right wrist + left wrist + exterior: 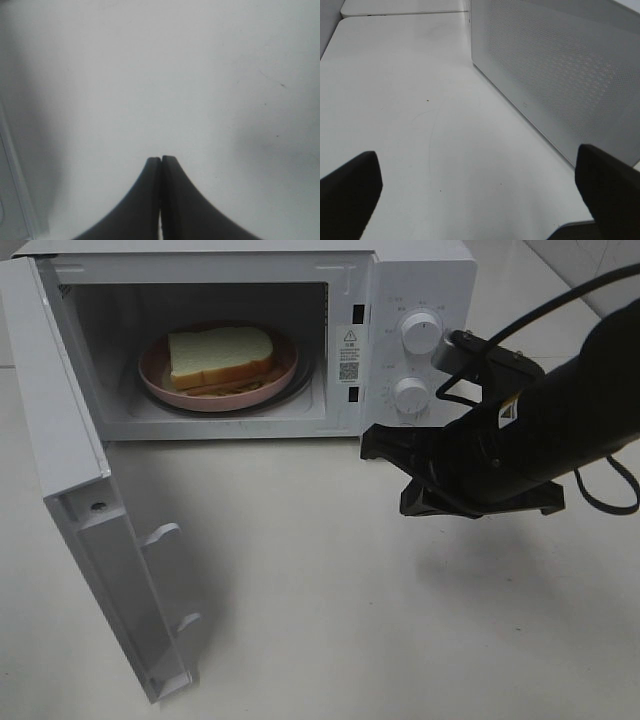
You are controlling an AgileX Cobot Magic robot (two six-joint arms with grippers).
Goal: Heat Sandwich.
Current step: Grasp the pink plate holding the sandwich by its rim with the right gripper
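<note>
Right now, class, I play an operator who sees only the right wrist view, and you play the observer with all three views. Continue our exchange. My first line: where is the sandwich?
Observer: The sandwich lies on the pink plate inside the microwave.
Operator: Is the door shut on it?
Observer: No. The door stands wide open, swung out on the left of the exterior high view.
Operator: And the other arm?
Observer: The left gripper is open and holds nothing.
</note>
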